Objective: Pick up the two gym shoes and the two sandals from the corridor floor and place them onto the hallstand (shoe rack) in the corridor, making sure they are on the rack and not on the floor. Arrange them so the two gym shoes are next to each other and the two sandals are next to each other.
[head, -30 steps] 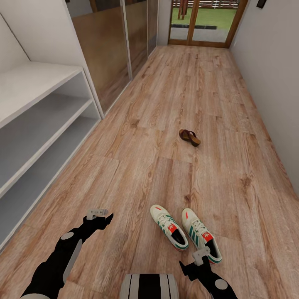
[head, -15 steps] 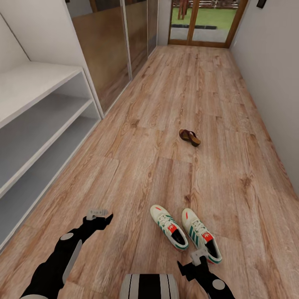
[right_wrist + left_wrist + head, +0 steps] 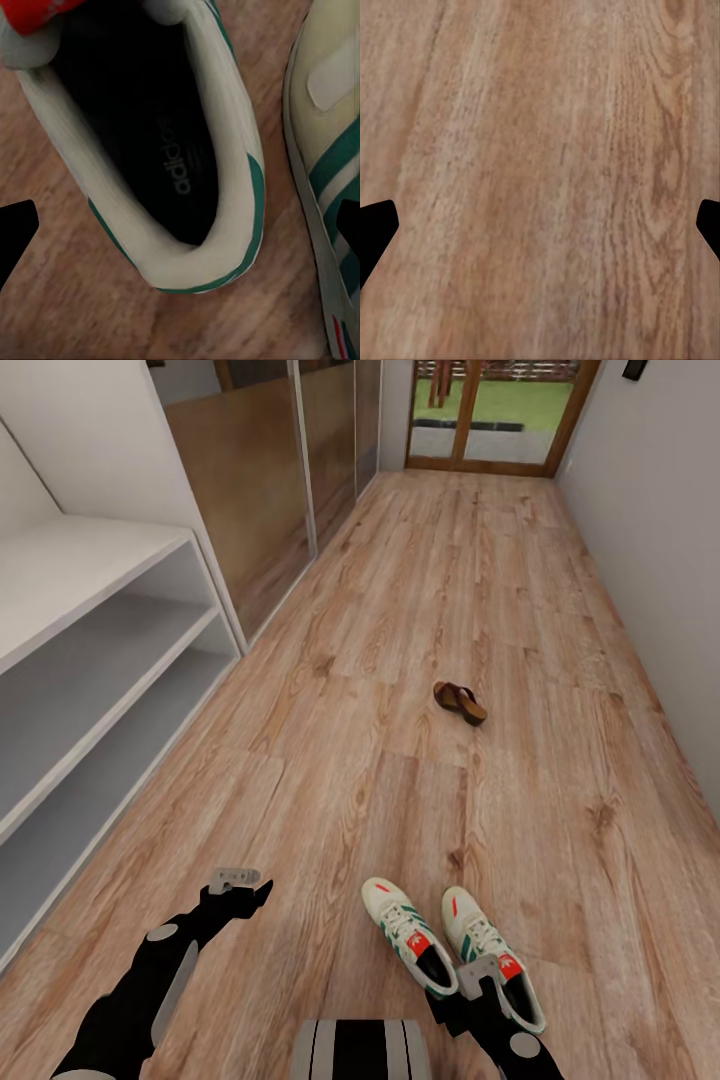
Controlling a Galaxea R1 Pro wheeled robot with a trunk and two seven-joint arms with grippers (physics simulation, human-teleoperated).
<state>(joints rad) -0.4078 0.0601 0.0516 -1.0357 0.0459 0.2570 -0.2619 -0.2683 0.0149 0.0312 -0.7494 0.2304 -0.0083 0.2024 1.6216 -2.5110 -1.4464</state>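
Two gym shoes (image 3: 408, 932) (image 3: 488, 945) lie side by side on the corridor floor (image 3: 440, 590), toes pointing away from me. My right gripper (image 3: 465, 992) hangs open just above their heel ends. The right wrist view looks straight into one gym shoe's dark opening (image 3: 172, 150), with the black fingertips (image 3: 15, 232) out to either side of the heel and the other gym shoe (image 3: 330, 127) alongside. One dark-brown sandal (image 3: 460, 701) rests farther down the corridor. The hallstand (image 3: 90, 660) stands on the left with bare shelves. My left gripper (image 3: 236, 880) is open over bare floor (image 3: 540, 150).
Sliding glass-panel doors (image 3: 260, 470) run along the left wall beyond the hallstand. A plain wall (image 3: 660, 540) closes the right side, and a glazed door (image 3: 490, 410) ends the corridor. My own base (image 3: 360, 1050) shows at the bottom edge.
The whole view has shifted down a little, so the camera moved. My right gripper has edged left and closer to the gym shoes' heels. The left arm has barely moved.
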